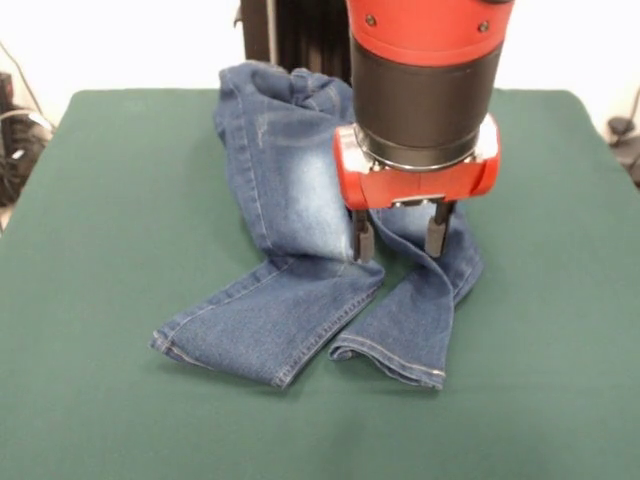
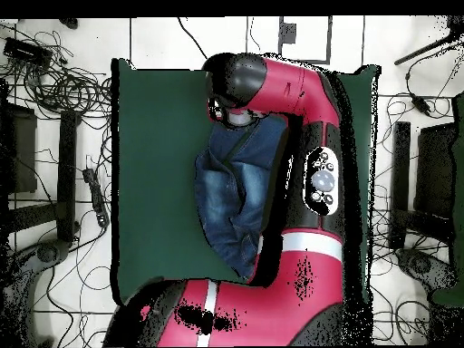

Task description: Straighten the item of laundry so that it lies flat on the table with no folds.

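Note:
The small blue denim jeans (image 1: pixel 290 190) lie rumpled in the middle of the dark green table (image 1: pixel 120 200). The waist is bunched at the far side by the pedestal. One leg bends at the knee toward the front left, and the other is folded over itself at the front right. My gripper (image 1: pixel 399 240) is open, its two fingers pointing down at the jeans between the two legs, with the tips well above the cloth. In the overhead view the jeans (image 2: pixel 234 195) show beside the red arm (image 2: pixel 308 136), which hides the gripper.
The black pedestal (image 1: pixel 290 30) stands at the table's far edge, just behind the waist. Green cloth (image 2: pixel 154 172) spreads wide on both sides of the jeans. Cables (image 2: pixel 63 86) and dark equipment lie on the floor around the table.

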Available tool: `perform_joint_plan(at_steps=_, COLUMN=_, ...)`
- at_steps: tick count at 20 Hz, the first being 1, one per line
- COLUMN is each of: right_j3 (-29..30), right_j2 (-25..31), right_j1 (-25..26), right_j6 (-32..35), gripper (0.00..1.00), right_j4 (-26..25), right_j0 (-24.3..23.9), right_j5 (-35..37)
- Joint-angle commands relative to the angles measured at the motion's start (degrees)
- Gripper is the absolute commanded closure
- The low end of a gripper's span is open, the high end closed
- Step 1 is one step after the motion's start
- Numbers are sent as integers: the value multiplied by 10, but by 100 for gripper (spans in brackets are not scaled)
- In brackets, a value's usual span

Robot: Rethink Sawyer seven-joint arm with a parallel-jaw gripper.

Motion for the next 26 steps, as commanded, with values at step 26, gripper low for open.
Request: perform_joint_plan(at_steps=26, right_j3=36, right_j2=101, right_j1=-36, right_j6=-121, gripper=0, right_j4=-32, right_j0=-93, right_j5=-146)
